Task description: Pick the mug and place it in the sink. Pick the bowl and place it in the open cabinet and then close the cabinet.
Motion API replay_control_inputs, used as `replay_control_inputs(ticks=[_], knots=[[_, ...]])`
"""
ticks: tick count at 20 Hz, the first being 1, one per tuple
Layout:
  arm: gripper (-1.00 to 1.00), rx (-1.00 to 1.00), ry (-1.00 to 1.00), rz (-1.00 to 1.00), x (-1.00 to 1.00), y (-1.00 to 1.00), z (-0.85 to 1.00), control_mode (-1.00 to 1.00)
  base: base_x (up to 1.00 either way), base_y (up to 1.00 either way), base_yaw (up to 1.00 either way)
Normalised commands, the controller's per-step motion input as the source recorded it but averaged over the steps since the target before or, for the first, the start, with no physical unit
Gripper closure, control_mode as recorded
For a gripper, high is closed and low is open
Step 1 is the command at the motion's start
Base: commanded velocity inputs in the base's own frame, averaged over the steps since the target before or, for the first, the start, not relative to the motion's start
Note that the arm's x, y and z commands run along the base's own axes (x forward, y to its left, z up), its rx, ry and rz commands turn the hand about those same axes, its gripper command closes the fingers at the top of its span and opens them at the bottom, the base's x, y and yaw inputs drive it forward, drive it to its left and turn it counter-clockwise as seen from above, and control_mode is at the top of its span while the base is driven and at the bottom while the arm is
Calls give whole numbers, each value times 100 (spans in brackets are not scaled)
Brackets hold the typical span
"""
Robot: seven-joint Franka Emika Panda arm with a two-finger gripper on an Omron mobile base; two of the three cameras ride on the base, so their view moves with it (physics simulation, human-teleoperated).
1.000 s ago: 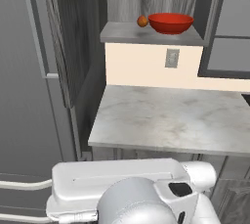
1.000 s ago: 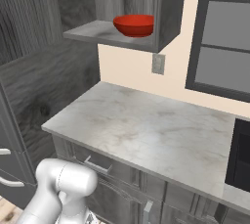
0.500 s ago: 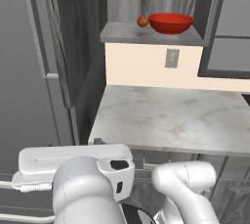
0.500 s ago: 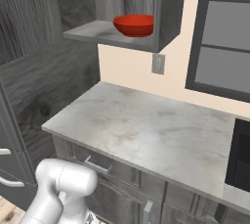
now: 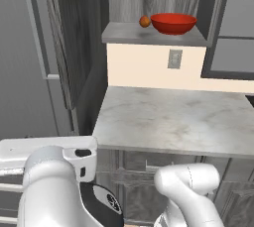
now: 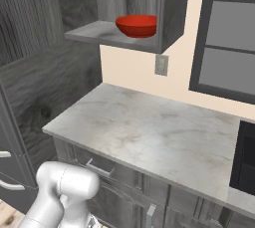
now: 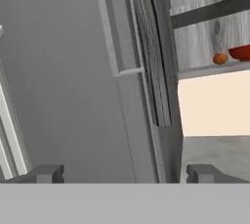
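A: What has been changed since the earlier frames?

B: In the left base view the arm's white links have been swung and re-folded low in the foreground; the counter, cabinet and bowl are seen unshifted, so the base has not been driven.

A: Largest things first, what is shown?

B: The tall dark grey unit is found at nine o'clock in the left base view. The marble counter is spread across the centre. Above it, at twelve o'clock, the cabinet is seen open, its door viewed edge-on in the hand view. The bowl is already set on the cabinet shelf, with a small orange ball just beside it at its nine o'clock.

A: And the gripper?

B: Its fingertips are held wide apart, and nothing is held between them.

A: On which relation is the coming move judged to turn?

B: The door edge runs upright, at about twelve to one o'clock from the gripper in the hand view, with the bowl farther off at two o'clock. Closing the door is judged to remain.
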Motion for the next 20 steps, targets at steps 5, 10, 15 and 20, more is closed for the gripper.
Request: replay_control_inputs(ticks=[5, 10, 15, 20], knots=[[-100, -5, -8, 0, 41, 31, 0, -100, 0, 0, 0], [-100, -6, -11, -1, 36, 23, 0, -100, 0, 0, 0], [-100, -3, -15, -3, 23, 5, 0, -100, 0, 0, 0], [-100, -3, -17, -5, 13, 7, 13, -100, 0, 0, 0]])
